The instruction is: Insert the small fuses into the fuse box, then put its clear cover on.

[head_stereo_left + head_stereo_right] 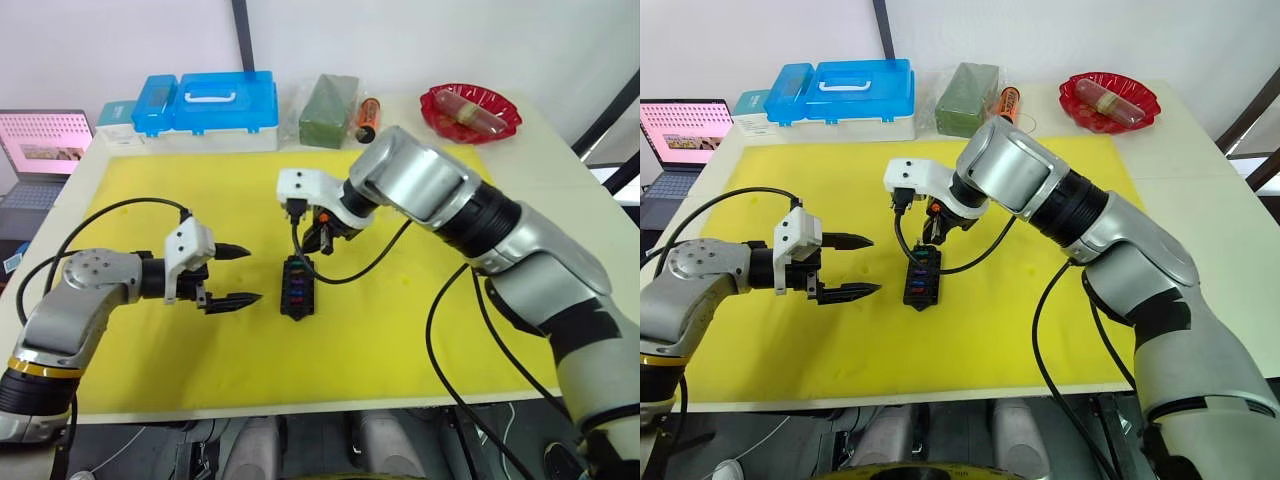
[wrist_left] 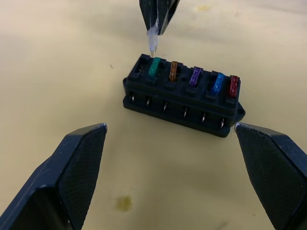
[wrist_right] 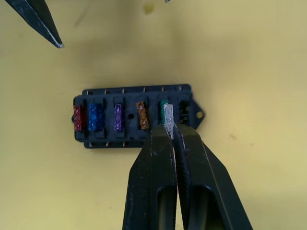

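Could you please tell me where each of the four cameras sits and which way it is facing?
Left eye: on the head, looking forward and down at the yellow mat; both arms show.
Right eye: beside it, same scene; fuse box mid-mat.
Left wrist: looks along the open left gripper at the fuse box's side.
Right wrist: looks down along the right gripper, shut on a pale fuse.
Shared: all four views show the fuse box.

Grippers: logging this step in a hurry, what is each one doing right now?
Left gripper: open, holding nothing, beside the fuse box.
Right gripper: shut on a clear fuse, above the box's empty end slot.
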Robot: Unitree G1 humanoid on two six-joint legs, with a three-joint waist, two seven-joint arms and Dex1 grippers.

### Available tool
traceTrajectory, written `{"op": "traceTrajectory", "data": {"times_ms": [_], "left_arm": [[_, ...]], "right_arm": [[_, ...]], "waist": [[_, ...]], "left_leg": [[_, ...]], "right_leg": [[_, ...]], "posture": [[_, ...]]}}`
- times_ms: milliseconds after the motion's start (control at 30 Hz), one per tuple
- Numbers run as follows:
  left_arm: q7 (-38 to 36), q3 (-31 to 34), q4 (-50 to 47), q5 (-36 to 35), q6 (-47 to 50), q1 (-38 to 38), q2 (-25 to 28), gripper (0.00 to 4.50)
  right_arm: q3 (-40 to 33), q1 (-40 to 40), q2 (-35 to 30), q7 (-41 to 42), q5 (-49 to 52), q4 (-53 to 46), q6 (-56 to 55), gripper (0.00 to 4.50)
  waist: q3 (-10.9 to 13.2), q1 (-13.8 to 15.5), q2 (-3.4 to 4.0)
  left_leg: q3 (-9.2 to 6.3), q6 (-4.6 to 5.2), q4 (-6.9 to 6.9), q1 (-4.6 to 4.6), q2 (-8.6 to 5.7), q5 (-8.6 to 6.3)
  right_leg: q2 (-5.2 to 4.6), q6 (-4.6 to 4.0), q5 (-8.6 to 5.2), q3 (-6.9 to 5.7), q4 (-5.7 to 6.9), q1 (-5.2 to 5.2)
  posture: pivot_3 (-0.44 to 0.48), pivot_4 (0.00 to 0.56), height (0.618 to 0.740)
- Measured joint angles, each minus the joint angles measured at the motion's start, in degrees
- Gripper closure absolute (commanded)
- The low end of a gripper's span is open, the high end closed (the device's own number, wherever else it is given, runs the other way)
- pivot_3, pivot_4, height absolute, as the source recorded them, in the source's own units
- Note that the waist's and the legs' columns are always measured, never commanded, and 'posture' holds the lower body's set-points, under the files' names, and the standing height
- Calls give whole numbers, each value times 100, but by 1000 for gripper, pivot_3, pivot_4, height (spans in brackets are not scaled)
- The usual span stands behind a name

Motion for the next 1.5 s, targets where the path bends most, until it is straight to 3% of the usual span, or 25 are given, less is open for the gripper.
{"op": "traceTrajectory", "data": {"times_ms": [333,1500], "left_arm": [[100,0,-152,-1,1,52,-73,0],[212,1,-278,-7,36,61,-74,0]], "right_arm": [[18,-155,451,130,-540,756,-77,4468],[39,-30,841,481,-1322,1094,-243,4468]], "waist": [[0,1,0],[0,-1,0]], "left_leg": [[0,-1,0,-1,-1,0],[-1,-1,0,-1,-1,0]], "right_leg": [[-1,0,1,0,0,-1],[-1,0,1,-1,2,-1]], "posture": [[0,150,740],[0,150,740]]}}
